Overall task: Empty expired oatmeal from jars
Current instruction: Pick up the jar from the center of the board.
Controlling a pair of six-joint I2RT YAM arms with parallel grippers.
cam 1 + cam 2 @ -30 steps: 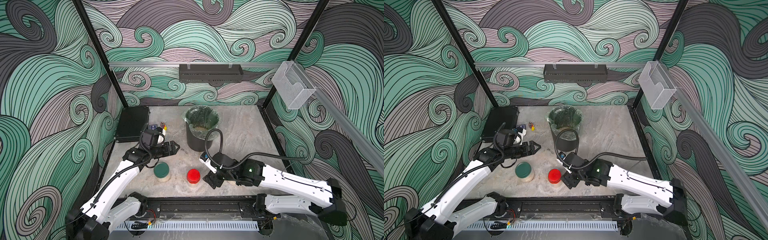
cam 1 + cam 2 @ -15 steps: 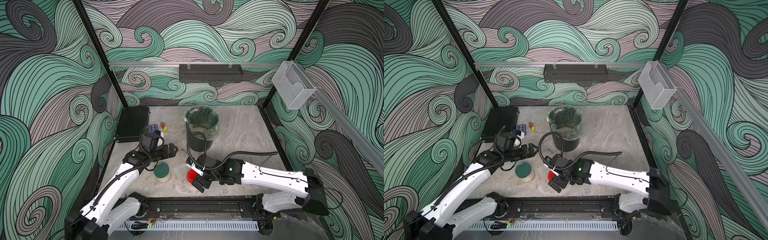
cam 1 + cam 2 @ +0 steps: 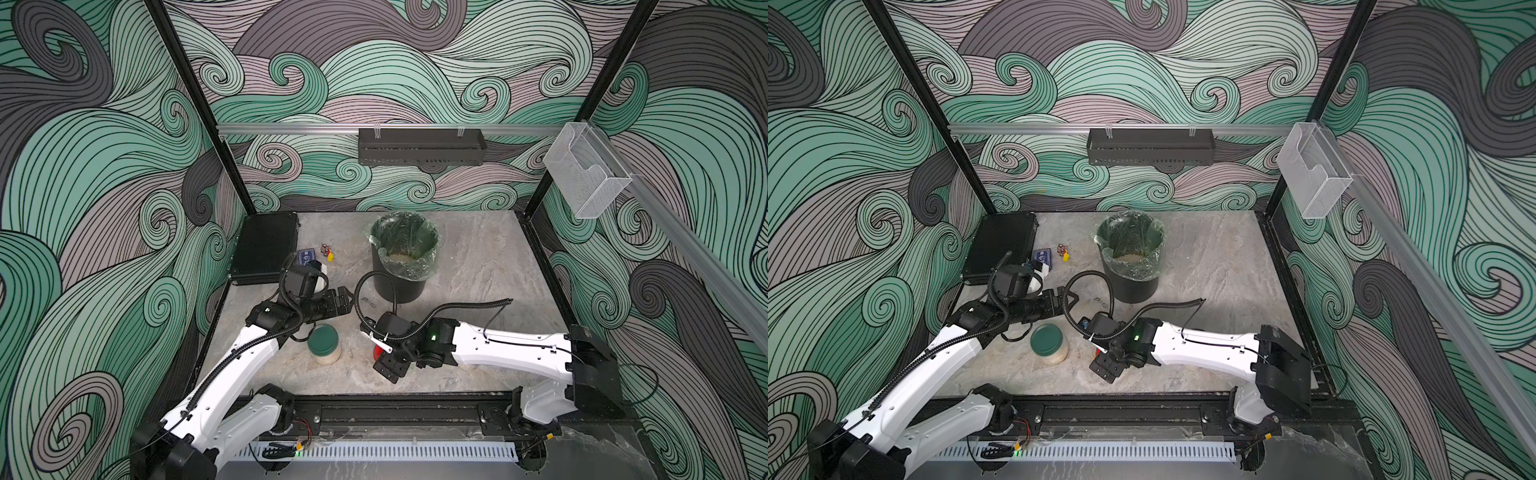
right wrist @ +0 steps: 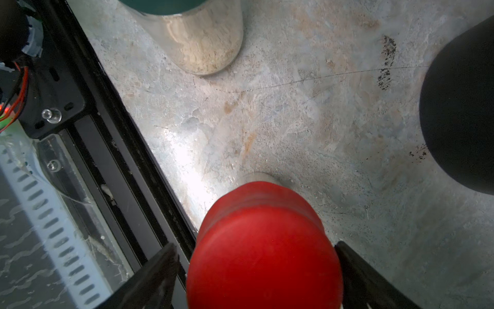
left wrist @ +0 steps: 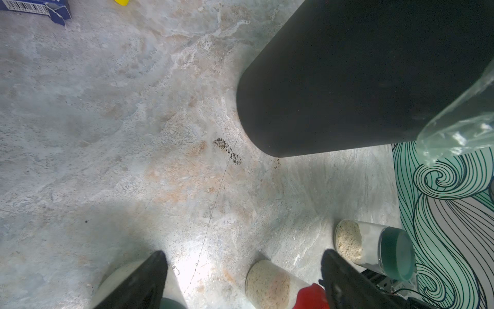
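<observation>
A jar with a dark green lid (image 3: 323,340) (image 3: 1047,340) stands upright near the front, with pale oatmeal (image 4: 205,53) showing through its glass. A smaller red-lid jar (image 3: 377,353) (image 4: 262,246) is mostly covered by my right gripper (image 3: 388,368) (image 4: 258,267). Its jaws straddle the red lid. One finger is against it and a slim gap shows at the other. My left gripper (image 3: 347,301) (image 5: 243,256) hovers open and empty between the green-lid jar and the black bin (image 3: 399,286). A second green-lid jar (image 5: 374,248) stands further right and is hidden in both top views.
The bin's clear liner (image 3: 415,266) holds some oatmeal (image 3: 401,257). A black case (image 3: 264,247), a blue box (image 3: 306,257) and small coloured bits (image 3: 328,251) lie at the back left. The black front rail (image 3: 395,411) runs on the near side of the right gripper.
My right arm swung left from beside the red-lid jar to over it; its jaws widened, then narrowed round the lid. My left gripper opened a little and barely shifted.
</observation>
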